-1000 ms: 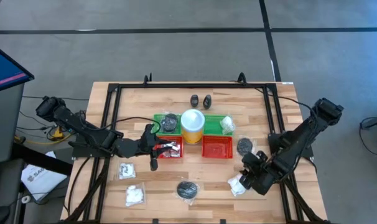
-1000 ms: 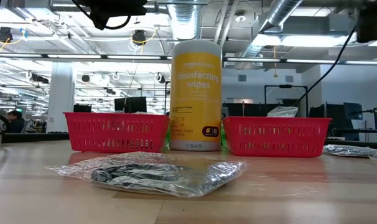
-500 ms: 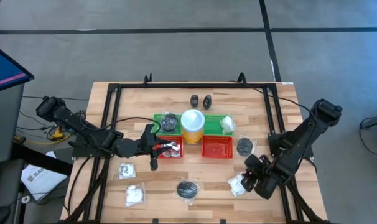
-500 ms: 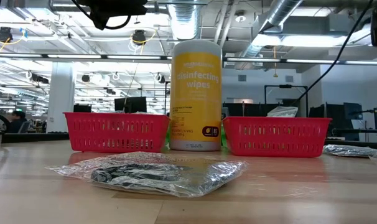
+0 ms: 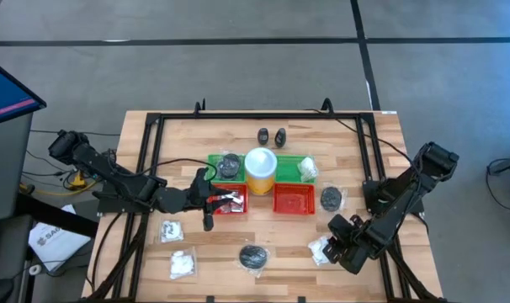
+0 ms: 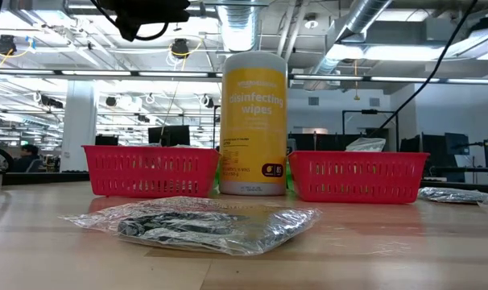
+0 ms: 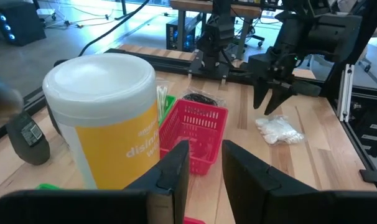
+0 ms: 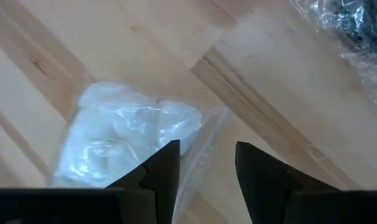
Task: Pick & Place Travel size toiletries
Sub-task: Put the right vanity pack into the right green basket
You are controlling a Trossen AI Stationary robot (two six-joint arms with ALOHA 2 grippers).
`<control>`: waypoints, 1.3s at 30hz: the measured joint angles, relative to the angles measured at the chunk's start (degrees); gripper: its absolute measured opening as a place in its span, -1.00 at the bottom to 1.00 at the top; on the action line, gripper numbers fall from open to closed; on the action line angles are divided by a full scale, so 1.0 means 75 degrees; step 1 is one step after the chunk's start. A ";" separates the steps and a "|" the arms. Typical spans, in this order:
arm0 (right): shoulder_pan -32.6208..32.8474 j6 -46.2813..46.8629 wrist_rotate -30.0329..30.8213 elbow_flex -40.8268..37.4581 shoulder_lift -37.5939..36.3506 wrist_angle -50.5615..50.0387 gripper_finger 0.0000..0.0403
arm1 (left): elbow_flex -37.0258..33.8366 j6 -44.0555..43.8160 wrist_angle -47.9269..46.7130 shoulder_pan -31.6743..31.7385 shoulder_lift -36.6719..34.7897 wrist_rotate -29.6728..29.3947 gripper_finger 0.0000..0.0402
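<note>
Toiletries packet (image 8: 123, 146), clear-wrapped, white and lumpy, lies on the table (image 8: 269, 93) just under my right gripper (image 8: 204, 165), its fingers apart. It looks light, soft and slippery; I'd pinch the lumpy middle, not the loose film.

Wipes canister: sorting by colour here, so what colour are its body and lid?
The wipes canister has a yellow body and white lid, clearest in the left wrist view.

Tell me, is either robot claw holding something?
No. The right gripper hangs open over a white packet; the left gripper, also open, holds nothing.
</note>
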 joint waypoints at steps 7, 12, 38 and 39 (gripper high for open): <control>0.0000 0.0201 -0.0036 0.0000 0.0350 0.0099 -0.24 | 0.0000 0.0001 -0.0002 -0.0003 0.0000 0.0002 -0.56; -0.0006 0.0198 -0.0062 0.0000 0.0560 0.0626 -0.24 | 0.0000 0.0002 -0.0005 -0.0003 0.0000 0.0002 -0.56; -0.0519 -0.1016 -0.0516 -0.0027 0.0480 0.0853 -0.99 | 0.0000 0.0002 -0.0010 -0.0003 0.0000 0.0002 -0.56; -0.0516 -0.1067 -0.0419 -0.0012 0.0362 0.0885 -0.99 | 0.0000 0.0003 -0.0011 -0.0001 0.0000 0.0002 -0.56</control>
